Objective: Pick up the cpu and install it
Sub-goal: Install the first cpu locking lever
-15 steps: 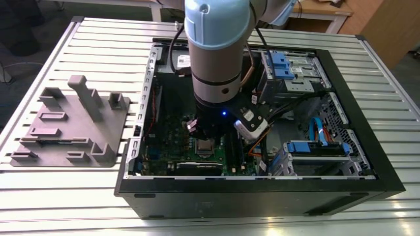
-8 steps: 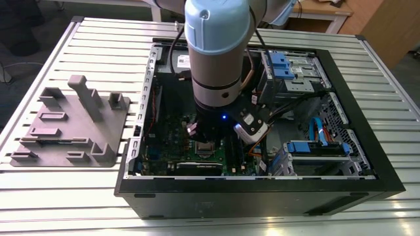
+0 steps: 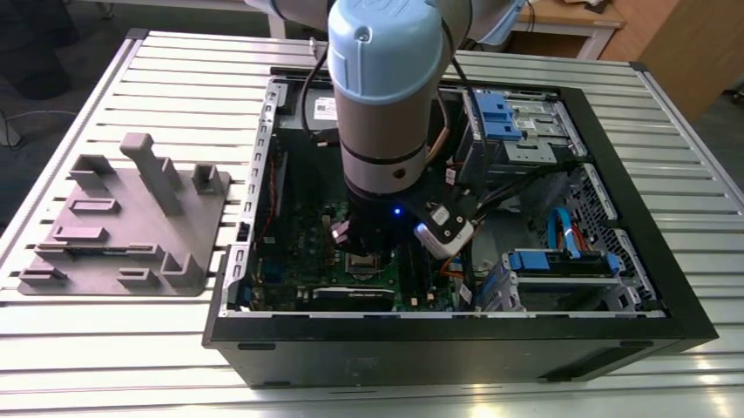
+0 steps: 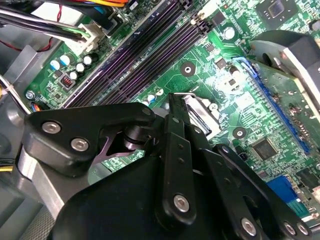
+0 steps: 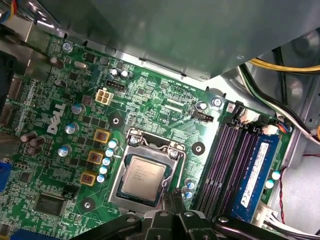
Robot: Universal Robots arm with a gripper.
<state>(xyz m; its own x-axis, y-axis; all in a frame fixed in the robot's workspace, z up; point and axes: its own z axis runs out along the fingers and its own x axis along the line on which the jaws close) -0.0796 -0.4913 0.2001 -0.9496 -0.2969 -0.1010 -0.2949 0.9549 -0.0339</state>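
Pincer (image 5: 175, 200) hovers just above the cpu (image 5: 144, 177), which lies seated in the socket frame (image 5: 150, 170) on the motherboard (image 5: 150, 100); its fingers are shut, holding nothing. Any descent should stay square, pressing lightly.

cpu (image 5: 143, 176): small square chip, silvery-grey top, lying flat
place: seated inside the socket frame (image 5: 150, 145), mid green board (image 5: 150, 95)
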